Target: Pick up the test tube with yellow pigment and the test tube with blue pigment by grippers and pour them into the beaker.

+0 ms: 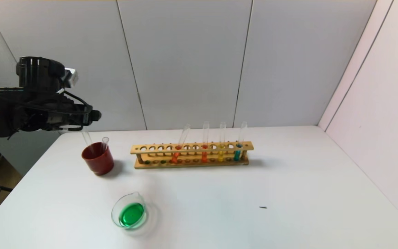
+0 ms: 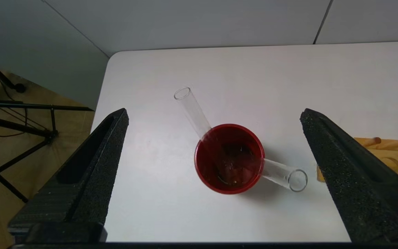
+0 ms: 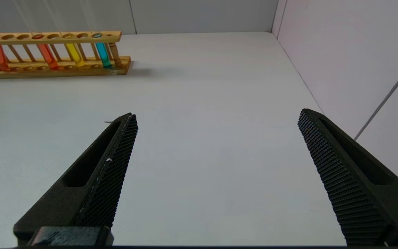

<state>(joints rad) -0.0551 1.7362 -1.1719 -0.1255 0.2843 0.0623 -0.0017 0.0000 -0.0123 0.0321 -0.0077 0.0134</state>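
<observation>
Yellow tube (image 1: 221,147) and blue tube (image 1: 239,145) stand in the rack (image 1: 192,154), far from the green-filled beaker (image 1: 130,211). Thin glass, light, slippery, fragile: grip mid-shaft gently. Left end effector (image 2: 212,173) wide apart above the red cup (image 2: 229,158); right end effector (image 3: 216,173) wide, empty, over the counter (image 1: 288,193).

On your worktop (image 1: 288,180) the rack (image 1: 192,155) stands at the back, the cup (image 1: 97,159) holding two empty tubes (image 2: 193,110) to its left, the beaker (image 1: 130,211) in front of the cup.
</observation>
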